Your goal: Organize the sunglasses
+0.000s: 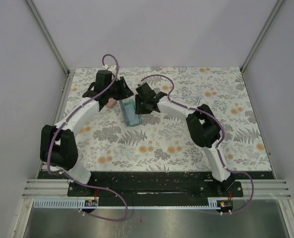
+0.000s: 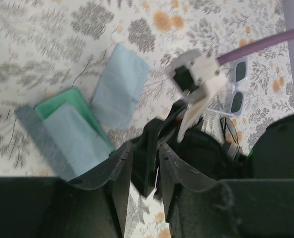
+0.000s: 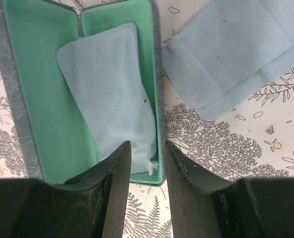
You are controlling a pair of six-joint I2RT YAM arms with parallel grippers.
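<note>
The pale-framed sunglasses (image 2: 238, 88) lie unfolded on the floral table (image 1: 186, 144), also visible as a small pale shape (image 1: 196, 98) to the right of both grippers. Thin dark wire frames (image 2: 228, 130) peek out beside the right arm, mostly hidden. My left gripper (image 2: 146, 148) (image 1: 118, 93) is open by a narrow gap, with nothing held. My right gripper (image 3: 147, 146) (image 1: 142, 105) is open, its fingers standing either side of the near right corner of an open blue-grey case (image 3: 33, 99) (image 1: 130, 113) without gripping it.
The case has a green lining, and a light blue cloth (image 3: 110, 94) lies inside it. A second light blue cloth (image 3: 226, 54) (image 2: 119, 84) is spread on the table beside it. A pink object (image 1: 110, 103) shows partly under the left arm.
</note>
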